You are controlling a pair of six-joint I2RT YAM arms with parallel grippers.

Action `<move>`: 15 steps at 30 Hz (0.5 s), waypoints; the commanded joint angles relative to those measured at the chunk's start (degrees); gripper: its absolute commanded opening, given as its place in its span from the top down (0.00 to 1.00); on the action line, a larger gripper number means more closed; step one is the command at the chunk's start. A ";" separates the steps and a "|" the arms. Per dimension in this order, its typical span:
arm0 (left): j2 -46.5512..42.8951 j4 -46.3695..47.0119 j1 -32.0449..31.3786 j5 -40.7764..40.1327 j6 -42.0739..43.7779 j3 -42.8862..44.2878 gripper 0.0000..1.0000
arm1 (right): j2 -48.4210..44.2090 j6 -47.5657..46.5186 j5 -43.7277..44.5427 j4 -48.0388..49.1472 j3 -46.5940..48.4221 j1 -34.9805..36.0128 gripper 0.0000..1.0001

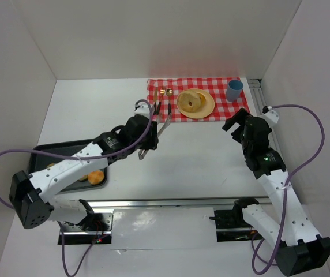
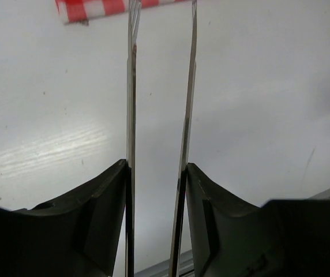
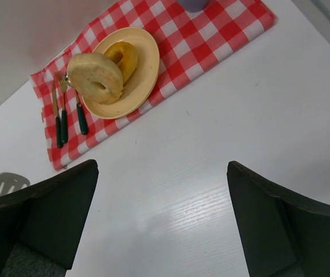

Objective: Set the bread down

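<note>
Over the bench (image 2: 269,86), left fingers (image 2: 96,208) clench bare tongs (image 2: 131,86) — bread (image 3: 87,69) already sits on the plate (image 3: 147,63) — right fingers (image 3: 44,213) gape, idle.

A pale round bread (image 3: 96,78) with a hole through its middle sits tilted on the yellow plate (image 3: 145,81). It leans against a golden ring-shaped bread (image 3: 131,66) lying behind it. The plate rests on the red checked cloth (image 3: 211,34) at the far side of the table (image 1: 199,156).

More bread lies in the dark tray (image 1: 42,157) by my left base: a golden roll (image 1: 96,176) near its right corner and another (image 1: 82,178) just beside it.

My left gripper (image 2: 156,173) clasps the tongs (image 2: 131,104), their blades apart over bare table.
</note>
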 commanded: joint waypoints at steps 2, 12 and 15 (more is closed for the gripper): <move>-2.86 8.62 -1.04 -3.66 -3.03 -10.97 0.44 | 0.06 0.25 -1.39 4.55 -0.68 0.75 0.00; 6.19 11.99 -1.05 -3.50 -6.72 -15.86 0.03 | -1.09 0.25 -0.78 2.89 -1.21 0.75 0.00; 6.99 10.05 -1.05 -3.50 -6.02 -13.32 0.02 | -0.47 0.25 -0.16 2.88 -1.21 0.75 0.00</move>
